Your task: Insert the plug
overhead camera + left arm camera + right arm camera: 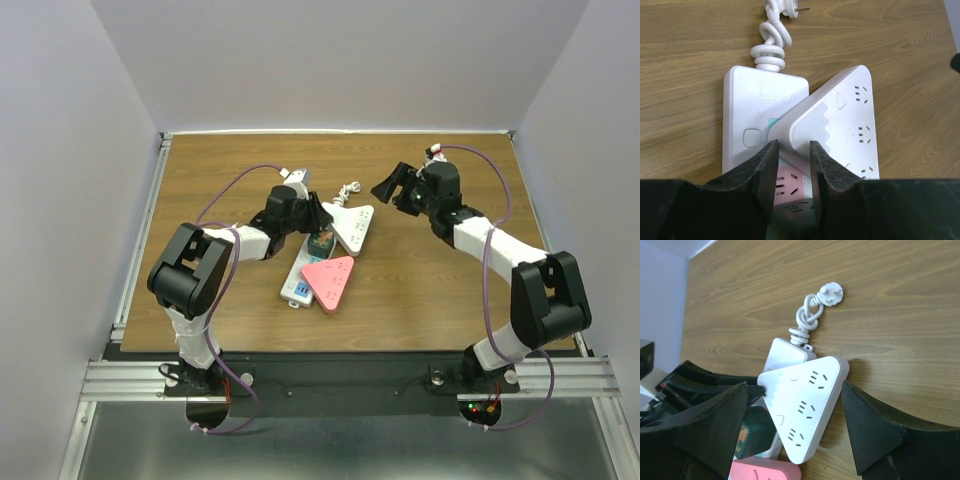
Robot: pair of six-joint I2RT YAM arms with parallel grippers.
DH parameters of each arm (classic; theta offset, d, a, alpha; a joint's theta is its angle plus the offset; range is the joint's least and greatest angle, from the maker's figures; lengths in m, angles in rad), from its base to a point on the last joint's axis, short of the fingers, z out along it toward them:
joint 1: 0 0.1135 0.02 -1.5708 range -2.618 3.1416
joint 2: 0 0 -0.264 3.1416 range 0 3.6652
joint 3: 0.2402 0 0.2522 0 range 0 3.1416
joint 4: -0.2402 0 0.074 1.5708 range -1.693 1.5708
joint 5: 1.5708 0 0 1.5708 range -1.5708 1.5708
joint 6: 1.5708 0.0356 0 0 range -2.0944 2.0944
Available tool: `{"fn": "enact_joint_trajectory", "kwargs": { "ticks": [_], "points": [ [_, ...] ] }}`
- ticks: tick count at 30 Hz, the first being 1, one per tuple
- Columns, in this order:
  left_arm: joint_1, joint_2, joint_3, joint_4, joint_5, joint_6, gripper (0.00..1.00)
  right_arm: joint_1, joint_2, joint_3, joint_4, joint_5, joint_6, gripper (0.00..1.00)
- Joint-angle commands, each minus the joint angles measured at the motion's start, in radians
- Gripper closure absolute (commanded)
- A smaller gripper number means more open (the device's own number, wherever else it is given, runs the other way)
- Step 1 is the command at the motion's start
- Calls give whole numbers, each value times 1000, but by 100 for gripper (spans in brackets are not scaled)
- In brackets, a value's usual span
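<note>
A white plug (352, 187) on a coiled white cord lies on the table; it also shows in the left wrist view (792, 9) and the right wrist view (831, 294). The cord runs to a white rectangular power strip (747, 115). A white triangular power strip (352, 228) lies tilted over it, sockets up. My left gripper (316, 215) is closed to a narrow gap on the triangular strip's (840, 125) left corner. My right gripper (388, 186) is wide open and empty, above the table just right of the plug, with the triangular strip (805, 405) below it.
A pink triangular power strip (330, 280) lies in front of the white one, over the rectangular strip's near end. A dark green adapter (747, 432) sits in the rectangular strip, beside the left fingers. Bare wood lies to the right and at the back.
</note>
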Motion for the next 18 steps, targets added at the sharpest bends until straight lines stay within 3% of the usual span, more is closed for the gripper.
{"fn": "enact_joint_trajectory", "kwargs": {
  "ticks": [1,10,18],
  "points": [
    [-3,88,-55,-415,-117,122,83,-6,-72,24,-5,23,-37,19],
    [-22,92,12,-563,-192,102,87,-15,-177,-12,-31,40,-75,16],
    [-69,124,38,-586,-240,100,89,-34,-202,-31,-37,31,-86,15]
  ]
}}
